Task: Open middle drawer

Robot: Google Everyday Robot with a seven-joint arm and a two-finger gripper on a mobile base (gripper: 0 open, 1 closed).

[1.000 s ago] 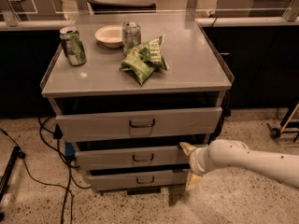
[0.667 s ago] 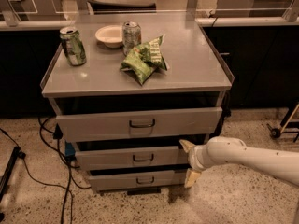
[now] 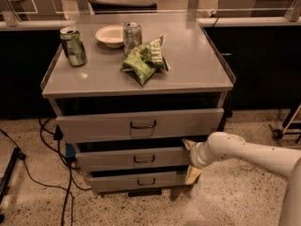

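The grey cabinet (image 3: 197,69) has three drawers, all closed. The middle drawer (image 3: 108,160) is a low wide front with a small dark bar handle (image 3: 144,159) at centre. My gripper (image 3: 189,159), on a white arm (image 3: 244,153) coming from the right, is at the right end of the middle drawer front. Its two tan fingers are spread. One fingertip (image 3: 187,144) is above the front's top edge and the other is below it, by the lowest drawer (image 3: 122,181). The gripper is far right of the handle.
The taller top drawer (image 3: 94,126) is above the middle one. On the cabinet top are a green can (image 3: 73,46), a white bowl (image 3: 111,35), a silver can (image 3: 132,35) and green chip bags (image 3: 145,59). Black cables (image 3: 56,173) lie on the floor at left. A wheeled stand (image 3: 282,128) is at right.
The gripper and arm have shifted slightly left and up along the middle drawer's right end. The drawers show no clear movement.
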